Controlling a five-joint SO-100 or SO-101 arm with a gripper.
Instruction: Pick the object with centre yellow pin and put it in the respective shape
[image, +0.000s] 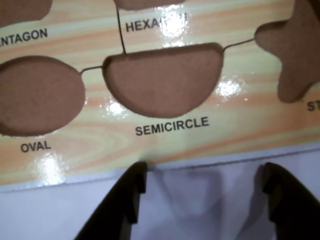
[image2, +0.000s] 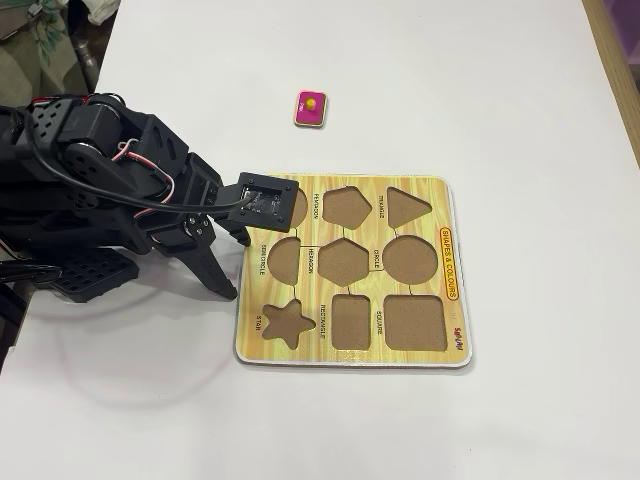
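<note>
The object with centre yellow pin (image2: 310, 108) is a small pink piece lying alone on the white table, above the puzzle board (image2: 300, 352) in the fixed view. The respective shape (image2: 353, 321), an upright brown cut-out labelled RECTANGLE, is in the board's bottom row, left of the wider square cut-out (image2: 414, 322). My gripper (image2: 240, 270) hangs at the board's left edge, far from the piece. In the wrist view the gripper (image: 202, 175) is open over bare table with nothing between its fingers, just short of the board (image: 100, 40). That view shows neither the piece nor the rectangle cut-out.
The wrist view shows the semicircle cut-out (image: 162, 80), oval cut-out (image: 37, 95) and star cut-out (image: 295, 50). The black arm (image2: 100, 180) fills the left side of the fixed view. The table's right edge (image2: 610, 70) runs at the top right.
</note>
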